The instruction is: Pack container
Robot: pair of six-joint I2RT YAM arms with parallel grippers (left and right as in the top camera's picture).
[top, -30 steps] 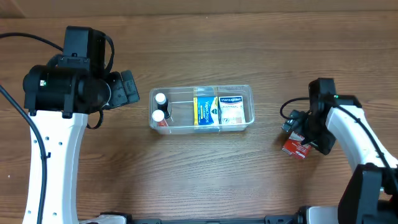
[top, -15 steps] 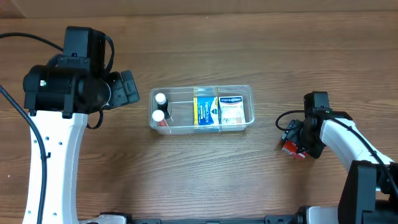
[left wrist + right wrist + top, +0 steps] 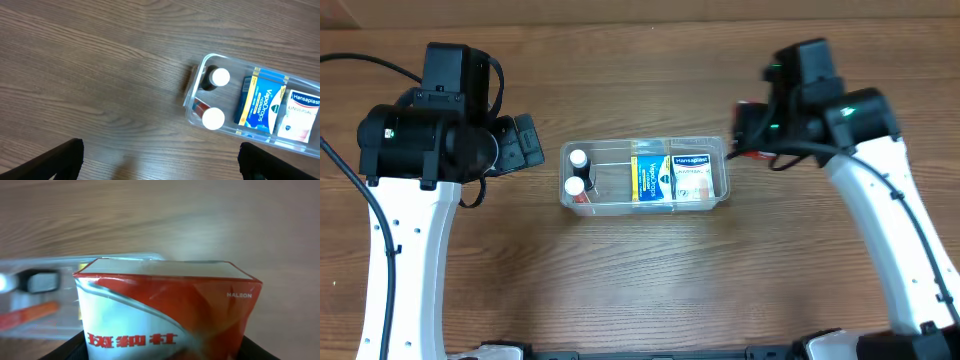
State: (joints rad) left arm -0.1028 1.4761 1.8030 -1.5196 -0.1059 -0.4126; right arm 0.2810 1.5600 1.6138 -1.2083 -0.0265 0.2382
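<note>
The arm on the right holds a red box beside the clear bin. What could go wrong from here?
1. The red box hangs near the container's right end, where the Hansaplast box lies; the free space is further left, by the bottles. Released here, it may land on top or catch the wall.
2. The right gripper seems to grip only its lower part, so it might tip or slip.

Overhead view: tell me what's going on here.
The robot is packing the container. The right gripper holds a red and white box in the air, next to the container's right end. Inside the container are two white-capped bottles at the left end, a blue and yellow VapoDrops box and a Hansaplast box. The left gripper is open and empty, off to the container's left.
</note>
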